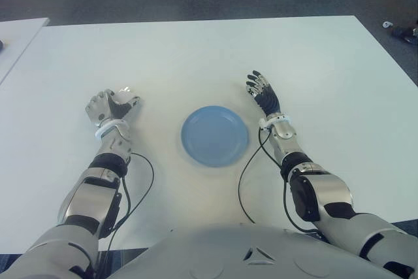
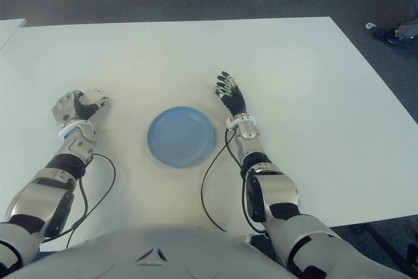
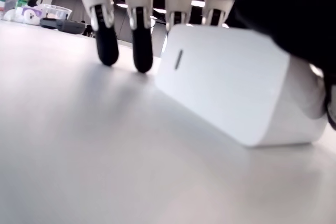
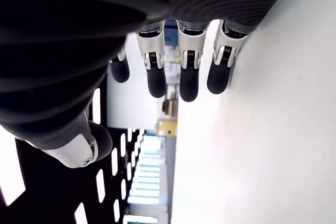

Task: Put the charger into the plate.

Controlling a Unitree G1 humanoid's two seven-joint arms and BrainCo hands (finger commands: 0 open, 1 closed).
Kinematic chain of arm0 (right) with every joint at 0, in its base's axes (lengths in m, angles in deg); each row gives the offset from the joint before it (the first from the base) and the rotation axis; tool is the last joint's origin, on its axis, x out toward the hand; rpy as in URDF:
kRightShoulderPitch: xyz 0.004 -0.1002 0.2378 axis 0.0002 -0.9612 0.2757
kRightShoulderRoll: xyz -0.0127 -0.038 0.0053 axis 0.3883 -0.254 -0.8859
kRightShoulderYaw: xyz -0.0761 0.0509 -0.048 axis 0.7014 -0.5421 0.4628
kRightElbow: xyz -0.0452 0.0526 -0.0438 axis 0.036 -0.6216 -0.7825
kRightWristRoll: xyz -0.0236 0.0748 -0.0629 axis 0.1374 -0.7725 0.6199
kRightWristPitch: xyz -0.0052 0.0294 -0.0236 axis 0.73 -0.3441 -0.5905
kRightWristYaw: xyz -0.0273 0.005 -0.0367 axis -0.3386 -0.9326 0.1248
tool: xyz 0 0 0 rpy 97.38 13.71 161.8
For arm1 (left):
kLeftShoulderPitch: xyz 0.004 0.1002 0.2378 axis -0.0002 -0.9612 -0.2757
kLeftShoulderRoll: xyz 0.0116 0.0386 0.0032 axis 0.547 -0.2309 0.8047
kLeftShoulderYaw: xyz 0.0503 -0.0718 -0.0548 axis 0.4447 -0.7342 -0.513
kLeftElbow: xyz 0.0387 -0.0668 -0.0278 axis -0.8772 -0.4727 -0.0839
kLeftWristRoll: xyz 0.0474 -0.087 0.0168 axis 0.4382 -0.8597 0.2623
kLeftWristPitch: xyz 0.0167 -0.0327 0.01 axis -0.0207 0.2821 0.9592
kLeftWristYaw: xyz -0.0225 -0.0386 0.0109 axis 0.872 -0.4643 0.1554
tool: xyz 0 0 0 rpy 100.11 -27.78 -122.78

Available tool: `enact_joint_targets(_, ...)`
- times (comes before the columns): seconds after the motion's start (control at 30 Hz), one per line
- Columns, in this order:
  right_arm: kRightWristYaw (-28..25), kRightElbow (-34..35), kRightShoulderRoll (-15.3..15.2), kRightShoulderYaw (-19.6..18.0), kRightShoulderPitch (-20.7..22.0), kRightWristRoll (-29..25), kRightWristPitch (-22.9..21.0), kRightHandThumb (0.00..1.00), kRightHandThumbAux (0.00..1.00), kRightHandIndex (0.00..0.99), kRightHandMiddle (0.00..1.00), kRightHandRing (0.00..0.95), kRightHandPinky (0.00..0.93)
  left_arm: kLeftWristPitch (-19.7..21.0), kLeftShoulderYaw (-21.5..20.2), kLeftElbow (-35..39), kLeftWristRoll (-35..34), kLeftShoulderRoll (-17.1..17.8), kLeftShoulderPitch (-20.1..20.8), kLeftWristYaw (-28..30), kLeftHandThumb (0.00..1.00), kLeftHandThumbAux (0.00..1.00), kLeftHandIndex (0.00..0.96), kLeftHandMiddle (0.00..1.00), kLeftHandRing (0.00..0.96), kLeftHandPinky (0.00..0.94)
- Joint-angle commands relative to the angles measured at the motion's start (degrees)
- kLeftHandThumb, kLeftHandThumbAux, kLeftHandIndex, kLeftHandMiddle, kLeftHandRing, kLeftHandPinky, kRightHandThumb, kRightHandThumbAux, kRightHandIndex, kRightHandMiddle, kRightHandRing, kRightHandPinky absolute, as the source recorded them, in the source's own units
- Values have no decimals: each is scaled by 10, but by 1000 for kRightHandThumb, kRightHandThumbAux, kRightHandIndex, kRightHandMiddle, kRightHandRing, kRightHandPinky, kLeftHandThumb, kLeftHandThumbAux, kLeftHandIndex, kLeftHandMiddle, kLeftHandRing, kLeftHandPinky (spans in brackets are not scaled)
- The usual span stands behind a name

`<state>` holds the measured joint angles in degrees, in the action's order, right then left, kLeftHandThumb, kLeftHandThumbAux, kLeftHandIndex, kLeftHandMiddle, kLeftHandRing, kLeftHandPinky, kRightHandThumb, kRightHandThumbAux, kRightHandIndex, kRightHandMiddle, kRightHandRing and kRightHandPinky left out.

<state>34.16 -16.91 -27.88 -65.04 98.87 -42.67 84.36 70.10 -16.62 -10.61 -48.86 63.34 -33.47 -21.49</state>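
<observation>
Slippage is the risk: the left hand point(image 1: 112, 107), left of the blue plate point(image 1: 215, 136), curls its fingers point(image 3: 142, 51) over the white charger point(image 3: 236, 82), which sits tilted on the surface point(image 1: 196, 57), apparently not lifted. A shallow grip could drop it short. Right of the plate, the right hand point(image 1: 262, 93) shows spread and empty.

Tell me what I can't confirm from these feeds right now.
- Charger: eye views hide most of it behind the left hand; thumb contact is cut off in the wrist view.
- Plate: absent from both wrist views.
- Right hand: open beside the plate; table contact unclear.
</observation>
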Motion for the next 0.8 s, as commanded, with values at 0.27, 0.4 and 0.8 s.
enact_joint_targets(0.27, -6, -25, 5, 5, -38, 4, -42, 68, 590, 19, 157, 143, 117, 58, 0, 28, -15, -34, -37, 34, 728, 677, 436, 711, 700, 681)
enact_joint_targets(0.4, -8, -25, 5, 5, -38, 3, -43, 61, 586, 19, 155, 140, 108, 74, 0, 49, -16, -31, -40, 46, 730, 683, 440, 708, 692, 661)
enact_joint_targets(0.8, -10, -26, 3, 5, -36, 3, -46, 42, 571, 20, 150, 133, 98, 92, -2, 133, -14, -21, -70, 82, 844, 660, 432, 504, 668, 654)
